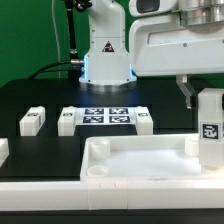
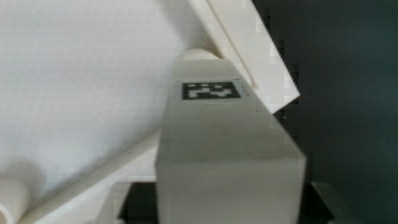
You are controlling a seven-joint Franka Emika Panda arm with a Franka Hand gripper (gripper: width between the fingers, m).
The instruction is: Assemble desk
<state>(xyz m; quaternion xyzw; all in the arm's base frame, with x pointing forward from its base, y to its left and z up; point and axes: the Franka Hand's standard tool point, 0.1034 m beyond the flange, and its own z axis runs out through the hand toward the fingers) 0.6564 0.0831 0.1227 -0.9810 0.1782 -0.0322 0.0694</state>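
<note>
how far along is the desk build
Done: no leg looks fitted on the slab. In hand: the hand grips one leg at the slab's corner on the exterior view's right. Left: three legs lie loose beyond it.

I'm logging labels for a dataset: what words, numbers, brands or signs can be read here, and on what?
No words, numbers or brand names can be read in either view.
On the marker board: four black-and-white square tags, patterns only, no text.
On the held leg: one small black-and-white tag, a pattern, no text.
On the loose legs: dark marks, too small to make out.
</note>
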